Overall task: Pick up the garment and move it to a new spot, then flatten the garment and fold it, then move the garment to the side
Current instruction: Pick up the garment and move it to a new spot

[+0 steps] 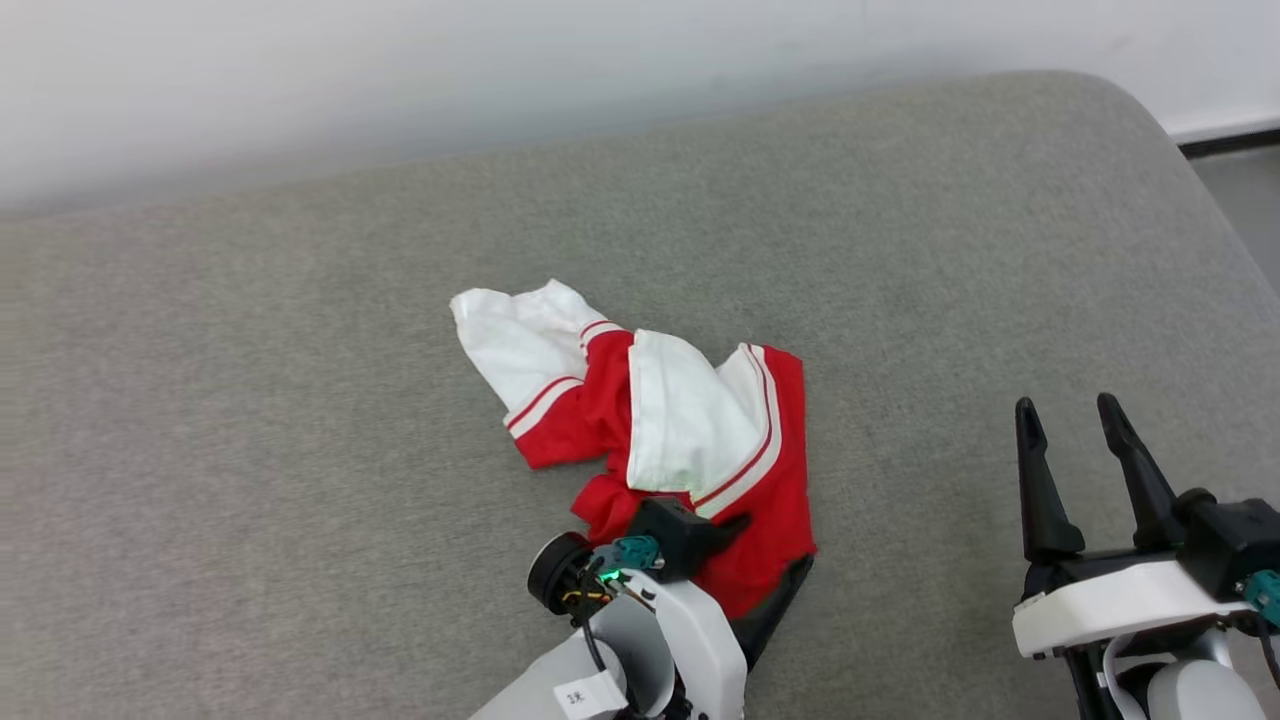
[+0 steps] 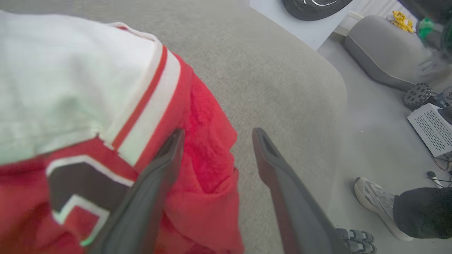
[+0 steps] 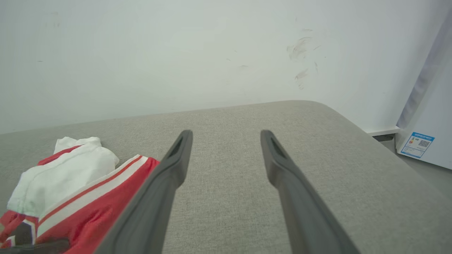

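Crumpled red-and-white shirt (image 1: 690, 420) lies near the middle of the grey padded surface (image 1: 300, 400), with both sets of fingers spread.

The left gripper (image 2: 218, 133) sits at the shirt's near edge with its fingers (image 2: 152, 187) apart and gripping nothing. One finger lies on the red cloth beside the black, white-edged lettering, and the other is over bare grey padding just past the cloth. A white sleeve with red-and-white striped trim is folded across the top of the heap, and a second white sleeve sticks out toward the wall (image 1: 400, 80). The right gripper (image 1: 1068, 405) hovers well off to the shirt's right, its fingers wide over bare padding. From the left wrist, a person's pale shoe (image 2: 374, 201) stands on the floor (image 2: 370, 141) beyond the surface's rounded edge.
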`<state>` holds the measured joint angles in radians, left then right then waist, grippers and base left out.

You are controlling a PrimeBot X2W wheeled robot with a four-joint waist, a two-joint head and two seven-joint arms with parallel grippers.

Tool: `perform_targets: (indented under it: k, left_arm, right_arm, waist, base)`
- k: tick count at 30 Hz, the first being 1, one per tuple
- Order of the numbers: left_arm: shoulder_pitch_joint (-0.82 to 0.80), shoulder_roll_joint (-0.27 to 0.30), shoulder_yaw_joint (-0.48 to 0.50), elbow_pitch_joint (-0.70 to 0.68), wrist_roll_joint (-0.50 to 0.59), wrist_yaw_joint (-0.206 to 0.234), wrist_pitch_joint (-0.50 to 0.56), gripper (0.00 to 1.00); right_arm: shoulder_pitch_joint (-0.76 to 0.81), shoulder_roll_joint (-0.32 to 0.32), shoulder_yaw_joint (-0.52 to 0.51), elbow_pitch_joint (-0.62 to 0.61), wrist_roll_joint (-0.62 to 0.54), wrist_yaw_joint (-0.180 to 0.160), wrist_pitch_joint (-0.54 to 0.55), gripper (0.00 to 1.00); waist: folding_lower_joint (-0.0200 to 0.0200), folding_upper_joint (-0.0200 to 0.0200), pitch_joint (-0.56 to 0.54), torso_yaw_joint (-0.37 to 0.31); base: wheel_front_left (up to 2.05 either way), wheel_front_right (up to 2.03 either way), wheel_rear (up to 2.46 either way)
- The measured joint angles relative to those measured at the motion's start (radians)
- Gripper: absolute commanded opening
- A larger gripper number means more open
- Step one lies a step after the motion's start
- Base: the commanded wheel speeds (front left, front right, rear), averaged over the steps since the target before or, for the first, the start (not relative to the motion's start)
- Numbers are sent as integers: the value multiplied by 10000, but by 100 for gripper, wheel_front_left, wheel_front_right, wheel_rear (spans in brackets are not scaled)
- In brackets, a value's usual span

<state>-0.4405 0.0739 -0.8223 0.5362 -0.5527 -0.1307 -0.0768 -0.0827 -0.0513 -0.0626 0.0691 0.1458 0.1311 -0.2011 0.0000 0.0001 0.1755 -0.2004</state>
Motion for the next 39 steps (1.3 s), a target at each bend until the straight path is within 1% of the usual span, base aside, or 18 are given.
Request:
perform_targets:
  k: [2, 6, 9, 12, 18, 24, 28, 32, 36, 39]
  left_arm:
    - [35, 2, 96, -155, -12, 8, -453, 100]
    - [62, -21, 297, -453, 40, 267, -1231, 100]
    - [131, -48, 464, -656, 121, 460, -1549, 100]
    - [313, -38, 713, -819, 128, 761, -1701, 100]
    - [583, 205, 1670, -1168, 219, 1542, -1831, 100]
    - [1278, 775, 3037, -2182, 612, 2150, -1833, 100]
    - [1944, 1131, 3885, -2754, 773, 2291, -1833, 100]
    - [2490, 1457, 4479, -3139, 938, 2382, -1847, 100]
    - [2964, 1657, 4805, -3444, 1011, 2422, -1847, 100]
    - [3279, 1787, 4836, -3494, 1072, 2422, -1847, 100]
  right_arm:
    - [85, 0, 10, -48, -63, 0, 102, 100]
    - [324, 2, 157, -219, -155, 0, 378, 100]
    - [466, 4, 245, -391, -215, 0, 589, 100]
    - [639, 4, 267, -606, -249, 0, 805, 100]
    - [977, 6, 249, -934, -332, 0, 1150, 100]
    - [1232, 4, 265, -1198, -451, 0, 1319, 100]
    - [1351, 2, 330, -1329, -499, 0, 1402, 100]
    - [1482, 4, 372, -1425, -500, 0, 1492, 100]
    - [1663, 4, 322, -1499, -500, 0, 1580, 100]
    - [1718, 4, 274, -1551, -499, 0, 1636, 100]
  waist:
    - [0, 0, -175, 167]
    - [0, 0, -517, 531]
    - [0, 0, -759, 807]
    - [0, 0, -992, 1076]
    - [0, 0, -1311, 1636]
    - [0, 0, -1513, 1988]
    - [-1, -1, -1614, 2049]
    - [0, -1, -1731, 2052]
    - [-1, 0, -1825, 2021]
    - [-1, -1, -1897, 1991]
  base:
    - [0, 0, 0]
    - [0, 0, 0]
    - [0, 0, 0]
    - [0, 0, 0]
    - [0, 0, 0]
    - [0, 0, 0]
    - [0, 0, 0]
    - [0, 0, 0]
    - [0, 0, 0]
    - [0, 0, 0]
